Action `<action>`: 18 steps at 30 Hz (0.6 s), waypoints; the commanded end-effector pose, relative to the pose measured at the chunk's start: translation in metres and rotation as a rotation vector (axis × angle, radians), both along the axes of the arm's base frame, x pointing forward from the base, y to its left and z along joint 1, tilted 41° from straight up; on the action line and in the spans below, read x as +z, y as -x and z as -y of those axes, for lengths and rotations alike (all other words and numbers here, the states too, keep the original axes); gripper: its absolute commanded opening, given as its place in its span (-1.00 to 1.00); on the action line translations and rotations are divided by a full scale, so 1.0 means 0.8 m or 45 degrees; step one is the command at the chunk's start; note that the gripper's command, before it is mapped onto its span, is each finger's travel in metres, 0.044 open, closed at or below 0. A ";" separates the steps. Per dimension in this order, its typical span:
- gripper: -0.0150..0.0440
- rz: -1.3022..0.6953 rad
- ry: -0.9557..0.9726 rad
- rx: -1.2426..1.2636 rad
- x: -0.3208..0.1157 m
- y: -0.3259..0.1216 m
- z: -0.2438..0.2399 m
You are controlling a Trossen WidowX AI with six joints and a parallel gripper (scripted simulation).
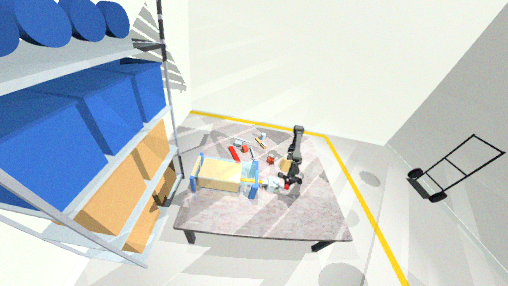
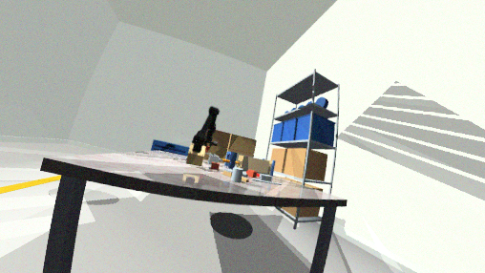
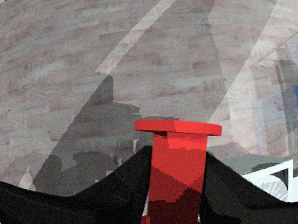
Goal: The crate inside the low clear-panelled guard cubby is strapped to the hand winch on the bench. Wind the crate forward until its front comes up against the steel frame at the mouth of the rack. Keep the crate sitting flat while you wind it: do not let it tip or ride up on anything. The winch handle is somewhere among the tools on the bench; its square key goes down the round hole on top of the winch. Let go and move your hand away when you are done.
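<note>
The cream crate (image 1: 217, 174) sits in the clear-panelled cubby between blue posts. A gap shows between its front and the blue front frame (image 1: 257, 175) (image 2: 231, 158). It looks flat. A yellow strap (image 1: 251, 180) runs from it toward the pale grey winch (image 1: 272, 184) (image 2: 214, 158). My gripper (image 1: 287, 182) (image 3: 173, 155) is beside the winch, on the side away from the crate. It is shut on the red grip of the winch handle (image 3: 178, 170), whose flanged end stands beyond the fingers. The handle's key and the winch's round hole are hidden, so I cannot tell whether they are engaged.
A red bar (image 1: 234, 153), a red block (image 1: 244, 148), a yellow-and-dark tool (image 1: 260, 143) and a grey cylinder (image 1: 263, 135) (image 2: 237, 175) lie on the bench behind the cubby. Another red block (image 1: 270, 159) (image 2: 215, 166) and a tan block (image 1: 285, 164) (image 2: 196, 158) stand near the arm.
</note>
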State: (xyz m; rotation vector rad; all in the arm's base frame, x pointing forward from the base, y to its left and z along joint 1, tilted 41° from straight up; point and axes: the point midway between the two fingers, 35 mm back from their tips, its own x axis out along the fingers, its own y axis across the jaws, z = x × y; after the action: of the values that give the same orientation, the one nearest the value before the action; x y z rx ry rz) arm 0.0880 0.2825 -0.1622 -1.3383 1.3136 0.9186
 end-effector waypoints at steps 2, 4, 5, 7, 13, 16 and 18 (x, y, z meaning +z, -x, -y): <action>-0.49 -0.013 0.023 -0.012 0.005 0.009 0.015; -0.49 -0.013 0.023 -0.012 0.008 0.011 0.018; -0.49 -0.013 0.023 -0.012 0.009 0.012 0.020; -0.49 -0.014 0.024 -0.012 0.011 0.014 0.023; -0.49 -0.014 0.025 -0.012 0.018 0.018 0.033; -0.49 -0.014 0.025 -0.012 0.021 0.020 0.037; -0.49 -0.014 0.026 -0.012 0.024 0.021 0.040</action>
State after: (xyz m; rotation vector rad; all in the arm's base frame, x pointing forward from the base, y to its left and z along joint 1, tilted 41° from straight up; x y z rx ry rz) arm 0.0735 0.2607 -0.1458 -1.3368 1.3220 0.9253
